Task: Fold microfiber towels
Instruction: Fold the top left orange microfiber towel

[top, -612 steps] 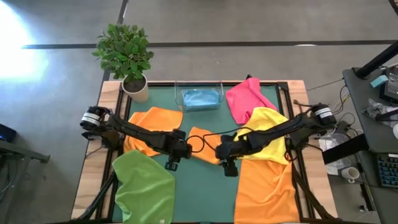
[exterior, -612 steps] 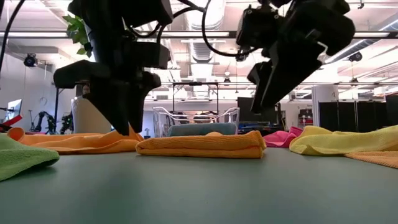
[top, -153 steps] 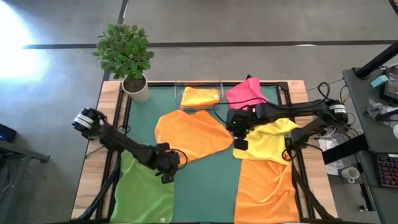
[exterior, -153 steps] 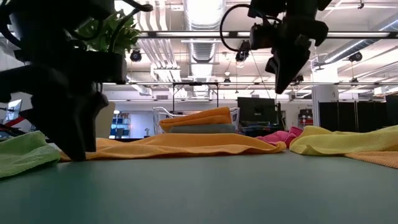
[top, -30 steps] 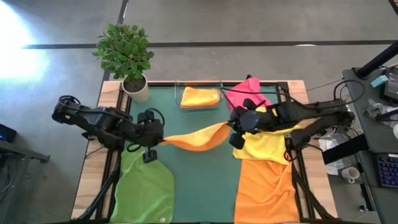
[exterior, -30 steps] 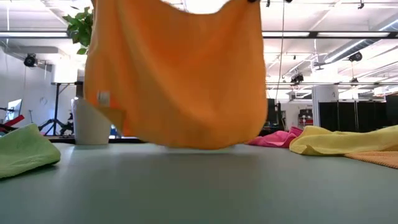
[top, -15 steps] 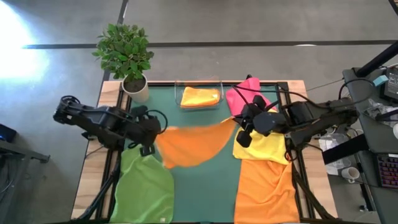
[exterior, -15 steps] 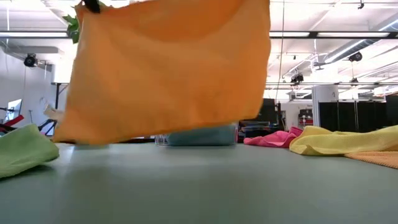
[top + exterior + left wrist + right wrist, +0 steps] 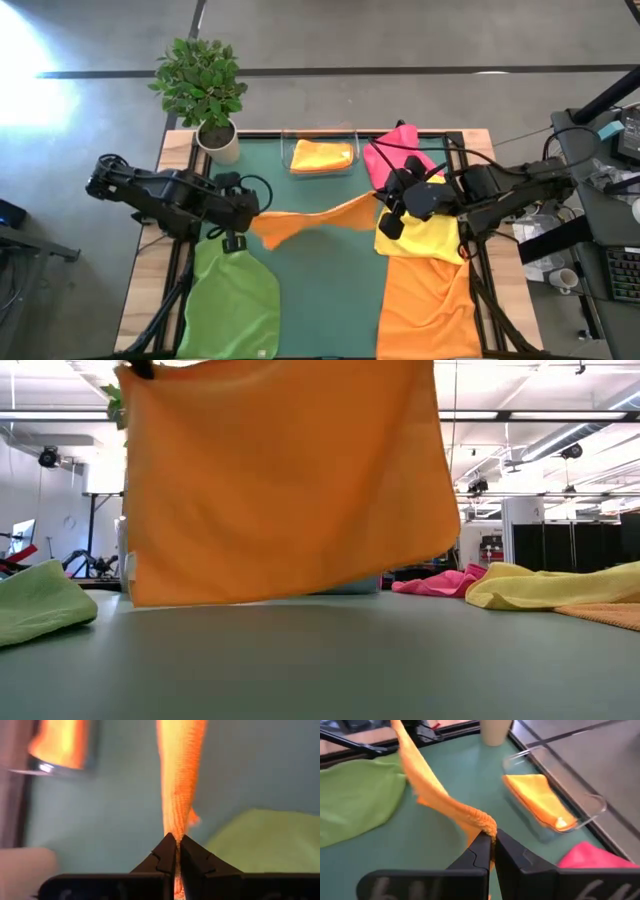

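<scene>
**Orange towel aloft, thin corner grips**

The orange towel (image 9: 285,480) hangs over the green counter (image 9: 330,290), stretched between the left claw (image 9: 174,851) and right claw (image 9: 491,845), each pinched onto a corner. Either corner could slip; lowered unevenly, it may wrinkle or catch the green towel (image 9: 235,305).

A towel (image 9: 310,222) hangs above the desk (image 9: 320,290) between the left hand (image 9: 243,215) and right hand (image 9: 385,208). Behind it, a tray (image 9: 345,169) holds a folded towel (image 9: 320,156).
</scene>
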Robot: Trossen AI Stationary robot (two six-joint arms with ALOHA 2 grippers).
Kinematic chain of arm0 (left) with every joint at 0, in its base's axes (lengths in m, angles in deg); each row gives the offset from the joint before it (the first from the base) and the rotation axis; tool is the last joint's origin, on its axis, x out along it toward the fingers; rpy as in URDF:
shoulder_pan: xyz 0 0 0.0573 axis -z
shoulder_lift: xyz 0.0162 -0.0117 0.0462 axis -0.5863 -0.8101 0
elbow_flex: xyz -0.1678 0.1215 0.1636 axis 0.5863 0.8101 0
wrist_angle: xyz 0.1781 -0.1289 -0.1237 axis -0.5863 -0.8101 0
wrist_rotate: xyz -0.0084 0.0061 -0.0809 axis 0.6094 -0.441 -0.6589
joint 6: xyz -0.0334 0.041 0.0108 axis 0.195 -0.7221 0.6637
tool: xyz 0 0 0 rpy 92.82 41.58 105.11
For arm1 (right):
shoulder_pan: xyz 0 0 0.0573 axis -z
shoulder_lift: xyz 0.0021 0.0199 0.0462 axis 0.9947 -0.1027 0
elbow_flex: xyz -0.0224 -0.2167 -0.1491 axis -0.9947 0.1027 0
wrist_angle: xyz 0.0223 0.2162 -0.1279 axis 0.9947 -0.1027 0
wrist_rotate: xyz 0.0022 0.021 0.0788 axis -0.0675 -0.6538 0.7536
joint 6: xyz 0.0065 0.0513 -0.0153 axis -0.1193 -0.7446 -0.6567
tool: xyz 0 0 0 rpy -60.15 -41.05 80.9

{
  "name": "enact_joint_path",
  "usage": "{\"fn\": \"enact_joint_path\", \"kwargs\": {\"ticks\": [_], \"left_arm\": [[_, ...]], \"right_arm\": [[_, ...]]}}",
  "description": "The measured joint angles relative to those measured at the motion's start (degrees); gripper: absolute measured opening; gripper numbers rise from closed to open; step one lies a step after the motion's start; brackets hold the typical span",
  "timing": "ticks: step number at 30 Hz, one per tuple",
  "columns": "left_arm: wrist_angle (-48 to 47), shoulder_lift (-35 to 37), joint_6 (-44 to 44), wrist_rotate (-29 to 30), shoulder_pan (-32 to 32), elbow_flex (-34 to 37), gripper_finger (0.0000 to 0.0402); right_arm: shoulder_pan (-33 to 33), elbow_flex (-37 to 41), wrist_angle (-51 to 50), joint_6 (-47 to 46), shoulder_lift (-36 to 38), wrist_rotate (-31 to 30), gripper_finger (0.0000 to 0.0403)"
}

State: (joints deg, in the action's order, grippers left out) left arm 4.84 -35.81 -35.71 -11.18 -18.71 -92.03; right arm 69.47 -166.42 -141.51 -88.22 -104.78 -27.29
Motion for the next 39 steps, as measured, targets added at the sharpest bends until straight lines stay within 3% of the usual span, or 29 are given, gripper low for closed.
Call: {"fn": "enact_joint_path", "kwargs": {"ticks": [8, 18, 21, 24, 29, 31, 39], "left_arm": [[0.3, -0.1, -10.5, 15.9, -4.4, -1.3, 0.0000], [5.5, -0.2, -28.3, 26.2, -11.5, -2.4, 0.0000], [6.7, -0.1, -29.3, 27.6, -12.2, -2.4, 0.0000], [6.7, 0.0, -23.6, 22.6, -11.9, -1.7, 0.0000], [7.0, 0.1, -6.8, 0.4, -9.3, 1.3, 0.0000], [8.1, 0.0, -1.5, -5.7, -7.5, 3.5, 0.0000], [18.7, -0.3, 10.1, -16.9, -1.7, 14.2, 0.0000]], "right_arm": [[0.0, 0.1, -5.2, 1.9, 0.1, -13.8, 0.0008], [0.8, 0.2, -4.4, 13.6, 0.0, -24.4, 0.0008], [0.2, 0.2, -4.4, 14.5, 0.0, -23.7, 0.0008], [-1.0, 0.7, -4.4, 11.7, 0.0, -18.1, 0.0008], [-3.7, 3.8, -4.3, 1.2, -2.1, -5.6, 0.0008], [-5.0, 5.7, -4.2, -3.7, -3.5, -1.9, 0.0008], [-11.0, 9.8, -1.0, -19.1, -11.2, 14.6, 0.0008]]}}
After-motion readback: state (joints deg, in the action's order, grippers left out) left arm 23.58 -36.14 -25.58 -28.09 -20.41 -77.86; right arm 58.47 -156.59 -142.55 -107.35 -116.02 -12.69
